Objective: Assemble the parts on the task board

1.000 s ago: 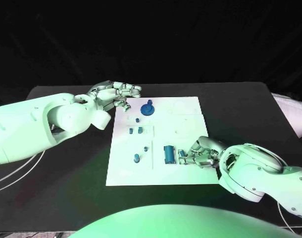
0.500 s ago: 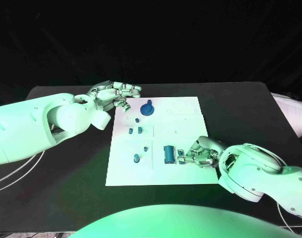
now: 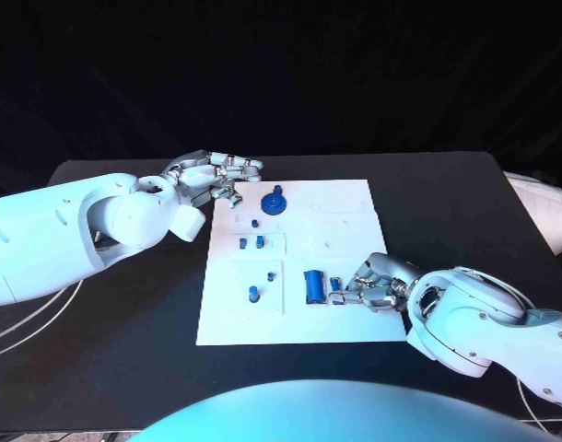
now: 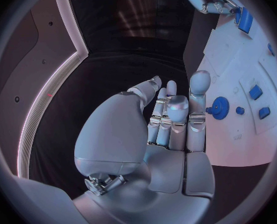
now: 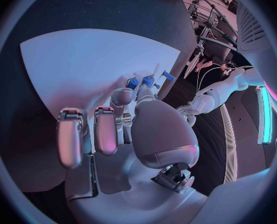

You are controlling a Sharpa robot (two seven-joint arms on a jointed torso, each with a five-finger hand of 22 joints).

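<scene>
Now, low and right of middle in the head view, the right hand (image 3: pixel 371 287) sits on the near right part of the white task board (image 3: pixel 347 235). Its fingers are bent in toward a long blue block (image 3: pixel 313 285) that lies just left of them. A tiny blue bit (image 3: pixel 337 284) shows right at the fingertips, but I cannot tell if the hand is pinching it or only touching it. In the right wrist view the fingers (image 5: pixel 107 129) curl down over the board, with small blue pieces (image 5: pixel 149 80) just past them.

I think the step in hand is getting a good hold on that small piece beside the long block. To do it well, the hand should move slowly, press from both sides, and lift straight up so it does not bump the long block.

A bit farther up the board lie more small blue parts: one peg (image 3: pixel 253 294) at the near left, two little blocks (image 3: pixel 253 243) at the middle left.

Farther still, at the top of the board, stands a round blue gear (image 3: pixel 274 203). The left hand (image 3: pixel 209 177) hovers by the board's far left corner, fingers loosely apart, holding nothing. It should wait there, out of the way
</scene>
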